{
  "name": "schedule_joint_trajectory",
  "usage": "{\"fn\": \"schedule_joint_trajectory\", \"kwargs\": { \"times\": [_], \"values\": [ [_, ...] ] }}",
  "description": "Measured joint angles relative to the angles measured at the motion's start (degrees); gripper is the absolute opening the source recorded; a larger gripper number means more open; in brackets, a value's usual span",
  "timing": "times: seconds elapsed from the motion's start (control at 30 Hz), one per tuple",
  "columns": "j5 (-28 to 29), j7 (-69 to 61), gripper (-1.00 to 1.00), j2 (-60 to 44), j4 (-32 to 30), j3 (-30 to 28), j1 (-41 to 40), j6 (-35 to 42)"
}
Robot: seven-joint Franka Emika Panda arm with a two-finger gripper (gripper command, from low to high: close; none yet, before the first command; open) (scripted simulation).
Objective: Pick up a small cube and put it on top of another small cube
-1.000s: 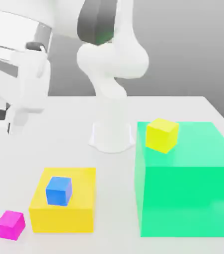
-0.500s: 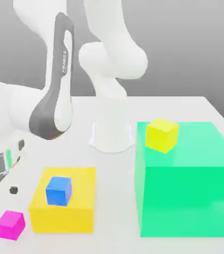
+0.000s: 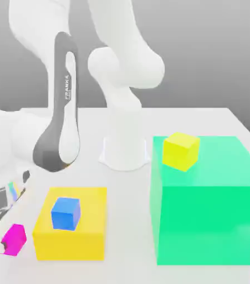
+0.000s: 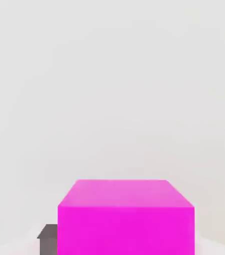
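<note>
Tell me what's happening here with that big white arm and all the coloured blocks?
The robot arm's gripper has closed on a small magenta cube, down beside the yellow block. The small blue cube sits on that block, and the small yellow cube sits on the big green block. The magenta cube is not yet on top of another small cube.
</note>
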State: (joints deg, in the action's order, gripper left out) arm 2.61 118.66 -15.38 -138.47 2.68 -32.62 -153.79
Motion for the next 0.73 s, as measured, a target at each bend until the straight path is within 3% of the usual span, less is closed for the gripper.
{"fn": "schedule_joint_trajectory", "kwargs": {
  "times": [0.2, 0.47, 0.6, 0.63, 0.73],
  "values": [
    [1.01, 2.55, -1.0, 11.16, -4.16, 1.76, 3.09, 7.5],
    [-3.95, 1.74, -1.0, 26.2, -10.28, 3.75, 7.94, 15.83],
    [-3.66, 2.27, -1.0, 21.85, -12.55, 4.15, 8.21, 9.11],
    [-3.51, 2.4, 1.0, 20.11, -13.04, 4.19, 8.24, 6.9],
    [-3.51, 2.4, 1.0, 20.11, -13.04, 4.19, 8.24, 6.9]
  ]
}}
